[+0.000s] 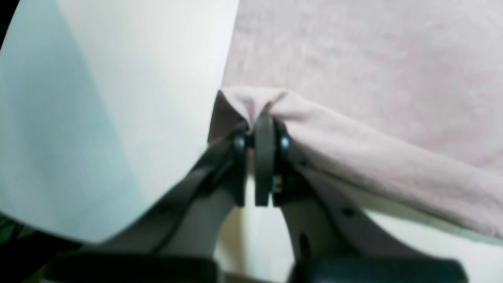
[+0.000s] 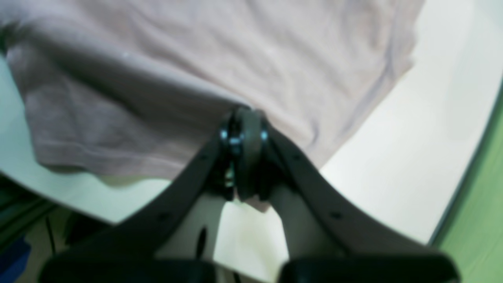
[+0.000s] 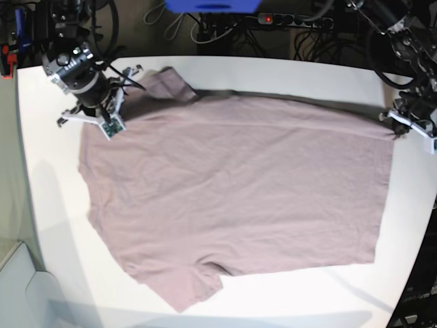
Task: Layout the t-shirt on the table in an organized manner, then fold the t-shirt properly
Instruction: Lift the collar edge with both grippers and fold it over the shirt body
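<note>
The dusty-pink t-shirt (image 3: 232, 191) lies spread mostly flat across the white table (image 3: 287, 75), with one sleeve toward the front edge and another at the back left. On the base view's right, my left gripper (image 3: 390, 120) is shut on a far corner of the shirt. The left wrist view shows the cloth (image 1: 373, 59) bunched between the closed fingers of the left gripper (image 1: 264, 122), lifted a little off the table (image 1: 118, 98). At the back left, my right gripper (image 3: 99, 115) is shut on the shirt's edge. In the right wrist view, fabric (image 2: 196, 59) is pinched by the right gripper (image 2: 243, 118).
Cables and a power strip (image 3: 293, 20) run behind the table's back edge, beside a blue object (image 3: 212, 5). The table's curved edge (image 2: 463, 184) borders a green surface (image 2: 485, 204). White tabletop shows in front of and to the left of the shirt.
</note>
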Motion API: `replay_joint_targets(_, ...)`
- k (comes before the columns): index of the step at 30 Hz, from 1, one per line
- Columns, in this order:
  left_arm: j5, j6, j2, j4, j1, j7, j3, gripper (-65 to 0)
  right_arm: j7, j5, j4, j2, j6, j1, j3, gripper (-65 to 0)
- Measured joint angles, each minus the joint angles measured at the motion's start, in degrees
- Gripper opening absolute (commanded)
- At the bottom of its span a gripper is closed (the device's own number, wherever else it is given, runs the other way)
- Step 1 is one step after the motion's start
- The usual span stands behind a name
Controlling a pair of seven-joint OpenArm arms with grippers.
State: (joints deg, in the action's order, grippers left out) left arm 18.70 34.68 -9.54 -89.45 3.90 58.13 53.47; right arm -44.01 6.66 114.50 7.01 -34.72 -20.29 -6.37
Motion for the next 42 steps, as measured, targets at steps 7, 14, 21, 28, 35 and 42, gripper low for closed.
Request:
replay_joint_targets(7, -0.20, 0.04, 0.00, 1.55, 1.20, 0.35, -0.02, -64.6, -0.35, -0.39, 0.00, 0.13, -0.28, 2.89, -3.69, -65.0)
replay_joint_targets(14, -0.04, 0.04, 0.04, 1.16, 2.08, 0.37, -0.07, -64.6, -0.09, -0.68, 0.00, 2.08, -0.44, 5.20, -3.69, -65.0)
replay_joint_targets(21, -0.11, 0.02, -0.15, 1.18, -0.13, 0.31, -2.23, -64.6, -0.02, -0.68, -0.39, 2.16, -0.44, 7.93, -3.56, -65.0)
replay_joint_targets(28, -0.02, 0.02, -2.05, 1.16, -0.31, 0.35, -6.58, -64.6, 0.11, -0.26, -1.20, 2.40, -0.44, 9.94, -1.49, -65.0)
replay_joint_targets(35, 0.00, 0.04, -5.11, 1.18, -2.75, 0.39, -7.19, -64.6, -0.31, -0.61, -3.13, 3.30, -0.44, 10.62, 0.17, -65.0)
replay_joint_targets(42, -0.28, 0.04, -6.56, 1.73, -4.66, 0.85, -7.43, -64.5, -0.02, -0.48, -3.63, 3.43, -0.44, 11.65, 0.17, -65.0)
